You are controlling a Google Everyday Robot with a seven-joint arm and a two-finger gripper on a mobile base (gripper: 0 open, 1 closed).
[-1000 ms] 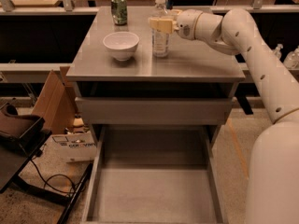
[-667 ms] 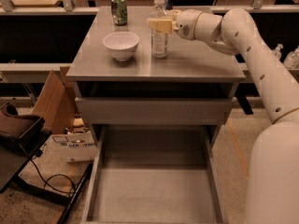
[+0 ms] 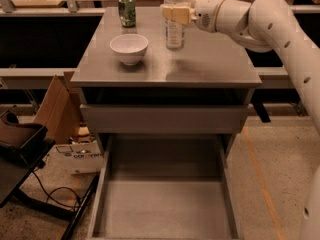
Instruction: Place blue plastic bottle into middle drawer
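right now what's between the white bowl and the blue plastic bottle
Nothing: in the camera view, only bare cabinet top lies between the white bowl and the blue plastic bottle, gripped high up by the gripper.

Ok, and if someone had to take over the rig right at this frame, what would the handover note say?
The gripper is shut on the upper part of the blue plastic bottle, over the middle of the cabinet top.
The middle drawer is pulled open below, its floor bare.
The white bowl and green can stand left of the bottle, apart from it.
Done: drawer open, bottle grasped.
Left: carry the bottle forward and down into the drawer, then release.
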